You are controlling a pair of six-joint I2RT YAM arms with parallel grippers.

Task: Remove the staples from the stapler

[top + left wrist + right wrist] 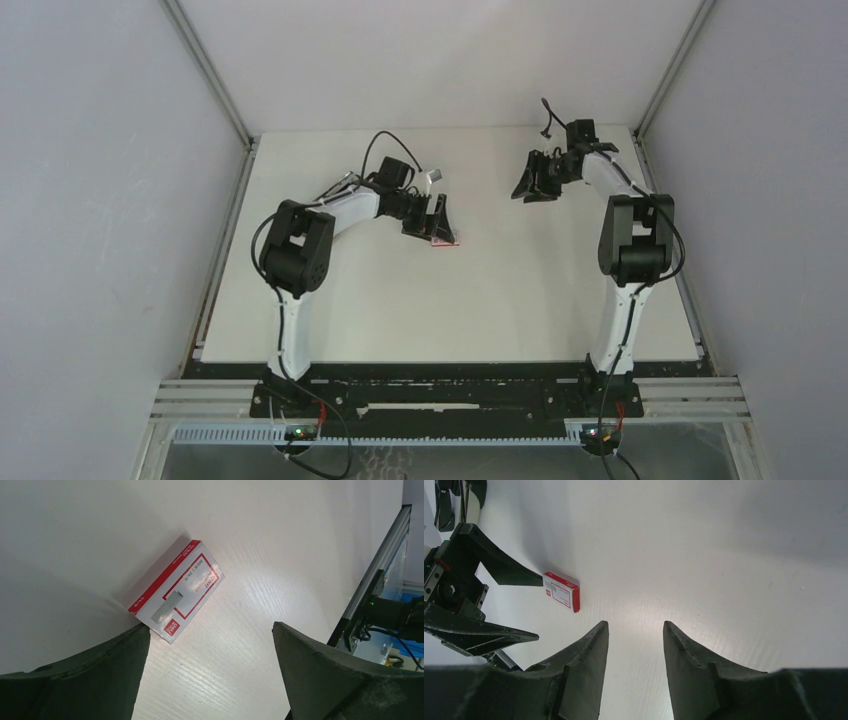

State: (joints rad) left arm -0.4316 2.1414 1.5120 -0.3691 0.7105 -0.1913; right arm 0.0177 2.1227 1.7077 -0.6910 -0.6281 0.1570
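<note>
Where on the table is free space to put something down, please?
The near middle of the table is bare. So is the strip between the box and the right gripper. It is crowded only at the box, because the open left gripper is right at it.

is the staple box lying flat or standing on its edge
Lying flat: the staple box rests on the table with its broad printed face up.
</note>
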